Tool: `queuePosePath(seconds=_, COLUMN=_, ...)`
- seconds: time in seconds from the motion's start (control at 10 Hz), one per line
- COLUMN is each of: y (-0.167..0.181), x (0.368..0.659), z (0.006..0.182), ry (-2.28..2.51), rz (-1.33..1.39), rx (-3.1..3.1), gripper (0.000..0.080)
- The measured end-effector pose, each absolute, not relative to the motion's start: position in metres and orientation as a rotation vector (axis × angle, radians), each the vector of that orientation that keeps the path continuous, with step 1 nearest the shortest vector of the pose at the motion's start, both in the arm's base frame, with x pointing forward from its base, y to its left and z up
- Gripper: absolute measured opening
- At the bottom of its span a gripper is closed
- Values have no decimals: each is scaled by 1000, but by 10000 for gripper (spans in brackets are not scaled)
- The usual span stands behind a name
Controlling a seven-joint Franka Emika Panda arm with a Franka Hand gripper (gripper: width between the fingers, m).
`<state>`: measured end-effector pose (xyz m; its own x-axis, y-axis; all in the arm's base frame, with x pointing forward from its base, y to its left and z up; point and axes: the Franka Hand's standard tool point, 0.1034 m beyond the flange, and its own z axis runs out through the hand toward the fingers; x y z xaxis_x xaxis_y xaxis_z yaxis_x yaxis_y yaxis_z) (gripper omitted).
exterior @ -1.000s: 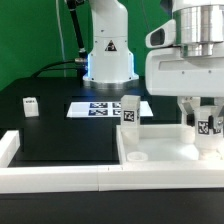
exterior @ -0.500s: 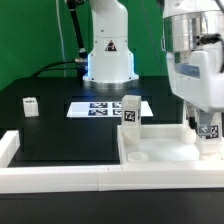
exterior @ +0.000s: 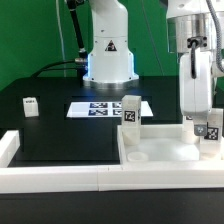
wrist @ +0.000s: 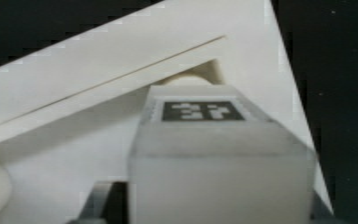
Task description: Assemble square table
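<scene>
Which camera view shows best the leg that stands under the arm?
The wrist view: the leg fills the middle, tag facing the camera, at a corner of the square tabletop. In the exterior view the leg is small, at that view's right edge, partly hidden by the arm.

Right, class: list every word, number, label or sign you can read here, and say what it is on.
No words or numbers can be read.
Robot base: dark triangle sign, too blurred to read.
Marker board, standing leg, held leg, loose leg: black-white square tags, patterns only, no letters.
</scene>
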<state>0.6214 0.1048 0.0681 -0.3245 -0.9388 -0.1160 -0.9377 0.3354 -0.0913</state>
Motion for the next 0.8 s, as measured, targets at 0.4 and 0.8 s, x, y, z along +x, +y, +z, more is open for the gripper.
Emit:
queuePosePath(seconds=0.4, y=128, x=623, z=73, ry=1967, rz=-90, rx=-2343, gripper=621)
queuePosePath(seconds=0.8, y=123, x=624, z=72, ry=1631, rz=-119, rx=-2601, gripper=648)
